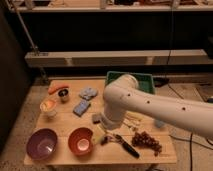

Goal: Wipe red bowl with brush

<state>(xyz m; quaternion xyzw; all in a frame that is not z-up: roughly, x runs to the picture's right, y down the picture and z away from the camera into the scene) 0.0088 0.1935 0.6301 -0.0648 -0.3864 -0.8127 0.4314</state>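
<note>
The red bowl [81, 140] sits at the front of the wooden table [60, 125], with a pale inner bottom. The brush [126, 146] lies just right of the bowl, its black handle pointing to the front right. My white arm [150, 102] reaches in from the right, and its end hangs well above the table. My gripper [103, 133] is below the arm's end, high above the brush's head and the red bowl's right rim. The arm hides most of the gripper.
A purple bowl [42, 143] stands left of the red bowl. Two blue-grey sponges [82, 107], a grey block [96, 118], a small white-orange cup [48, 105], a carrot [57, 88] and a dark can [63, 95] lie behind. Grapes [147, 141] lie front right, and a green tray [131, 79] is at the back.
</note>
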